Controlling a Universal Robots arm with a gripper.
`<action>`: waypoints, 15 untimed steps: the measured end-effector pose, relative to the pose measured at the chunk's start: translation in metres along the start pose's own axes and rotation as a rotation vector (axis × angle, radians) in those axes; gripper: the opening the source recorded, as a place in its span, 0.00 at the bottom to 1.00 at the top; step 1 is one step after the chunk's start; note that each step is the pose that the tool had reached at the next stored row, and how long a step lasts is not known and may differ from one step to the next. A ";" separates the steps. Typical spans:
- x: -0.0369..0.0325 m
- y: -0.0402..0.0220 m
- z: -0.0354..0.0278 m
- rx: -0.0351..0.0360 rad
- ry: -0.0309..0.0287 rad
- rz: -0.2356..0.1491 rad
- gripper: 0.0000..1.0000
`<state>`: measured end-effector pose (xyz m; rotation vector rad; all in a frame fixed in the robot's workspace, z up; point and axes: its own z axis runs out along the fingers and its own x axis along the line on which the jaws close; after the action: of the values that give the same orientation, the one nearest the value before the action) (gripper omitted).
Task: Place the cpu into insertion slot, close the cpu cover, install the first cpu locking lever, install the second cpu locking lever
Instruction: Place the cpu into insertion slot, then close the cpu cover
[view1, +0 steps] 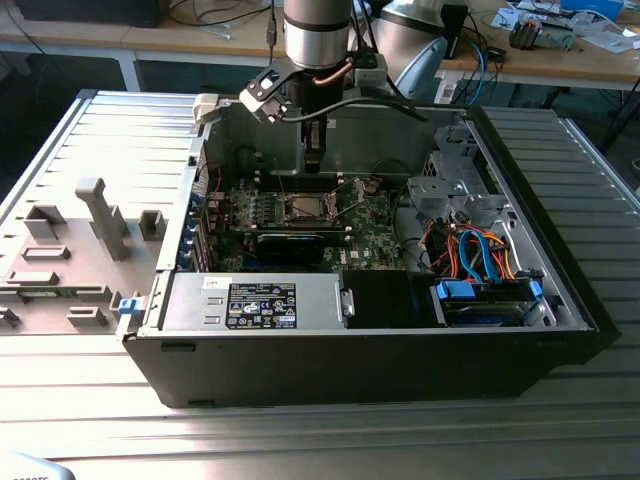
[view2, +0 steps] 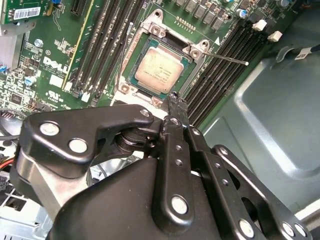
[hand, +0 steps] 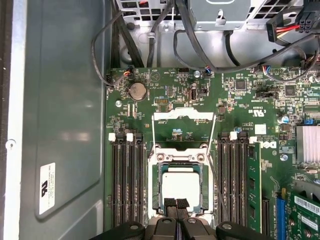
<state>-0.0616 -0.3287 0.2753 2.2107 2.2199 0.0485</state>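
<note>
Your black gripper (hand: 176, 203), fingers pressed together and empty, hangs over the silvery-grey square cpu (hand: 181, 183) seated in the metal-rimmed insertion slot (hand: 180, 154).

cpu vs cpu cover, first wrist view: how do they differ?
The cpu is a solid pale square; the cpu cover is a silvery frame with green board showing through its window. The cpu lies flat in the insertion slot; the cpu cover is swung open, off it. Both look metallic and about socket-sized.
</note>
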 end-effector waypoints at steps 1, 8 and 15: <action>0.0000 0.0000 -0.0006 0.0000 0.0001 0.000 0.11; 0.0001 0.0001 -0.0046 0.0000 0.0001 0.000 0.11; -0.0006 0.0001 -0.0048 0.0001 0.0000 0.000 0.11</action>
<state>-0.0616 -0.3294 0.2801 2.2106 2.2201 0.0485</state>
